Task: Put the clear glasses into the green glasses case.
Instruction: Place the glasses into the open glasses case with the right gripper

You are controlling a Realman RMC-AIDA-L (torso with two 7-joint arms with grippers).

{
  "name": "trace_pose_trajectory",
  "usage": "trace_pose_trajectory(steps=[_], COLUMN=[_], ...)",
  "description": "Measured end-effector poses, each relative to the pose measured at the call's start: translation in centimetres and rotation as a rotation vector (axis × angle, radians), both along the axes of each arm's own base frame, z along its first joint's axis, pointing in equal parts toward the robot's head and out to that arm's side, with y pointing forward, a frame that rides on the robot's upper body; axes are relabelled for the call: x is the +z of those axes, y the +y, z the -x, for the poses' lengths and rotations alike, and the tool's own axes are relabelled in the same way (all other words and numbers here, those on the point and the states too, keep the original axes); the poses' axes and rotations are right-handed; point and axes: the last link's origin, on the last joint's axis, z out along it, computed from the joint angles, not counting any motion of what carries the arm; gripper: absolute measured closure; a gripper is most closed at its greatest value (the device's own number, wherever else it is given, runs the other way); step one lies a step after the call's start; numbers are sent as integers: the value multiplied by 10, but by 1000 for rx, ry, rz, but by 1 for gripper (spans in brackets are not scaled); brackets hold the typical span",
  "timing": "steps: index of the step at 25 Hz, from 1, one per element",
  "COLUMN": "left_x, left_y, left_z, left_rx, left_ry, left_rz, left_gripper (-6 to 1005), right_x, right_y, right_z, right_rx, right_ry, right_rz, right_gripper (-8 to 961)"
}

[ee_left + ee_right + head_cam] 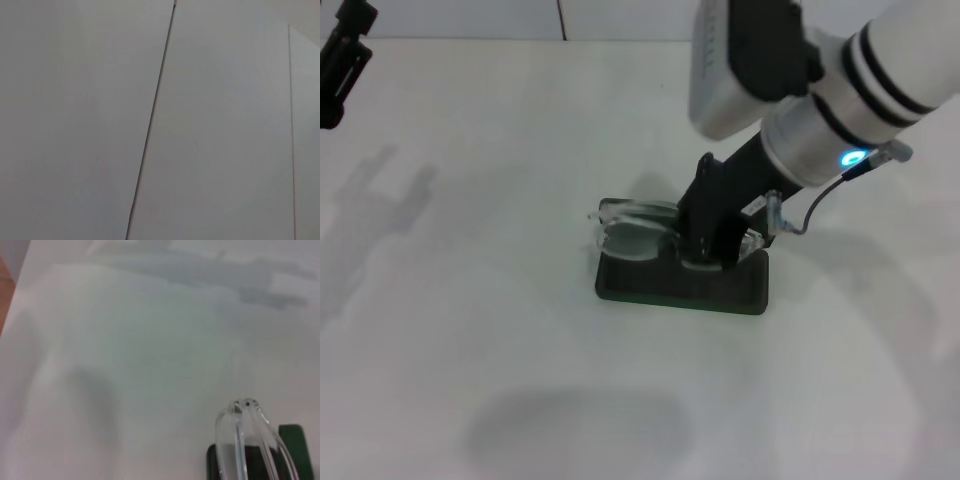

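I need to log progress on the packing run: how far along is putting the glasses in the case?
Nearly there. Done: the clear glasses have been brought to the open green glasses case. In hand: the right gripper is holding the glasses above the case. Left: lowering them in and withdrawing. The left gripper sits parked at the far left.

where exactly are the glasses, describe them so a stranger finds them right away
Mid-table sits the dark green case, with the right gripper reaching down over it. The glasses are held in that gripper above the case: the only see-through, colourless thing here.
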Motion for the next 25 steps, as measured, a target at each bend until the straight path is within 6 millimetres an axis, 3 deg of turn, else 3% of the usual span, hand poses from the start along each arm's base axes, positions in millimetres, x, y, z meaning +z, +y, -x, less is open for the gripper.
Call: trace_pose_trajectory(steps=[25], left_x=[3], left_y=[6], left_z=[4], left_rx=[11], left_ry=[8], left_rz=[75], left_gripper=[294], right_x=[-47], right_y=[-9], right_z=[-15], right_rx=[55], right_ry=[-170], right_rz=[-105], right_gripper=[737])
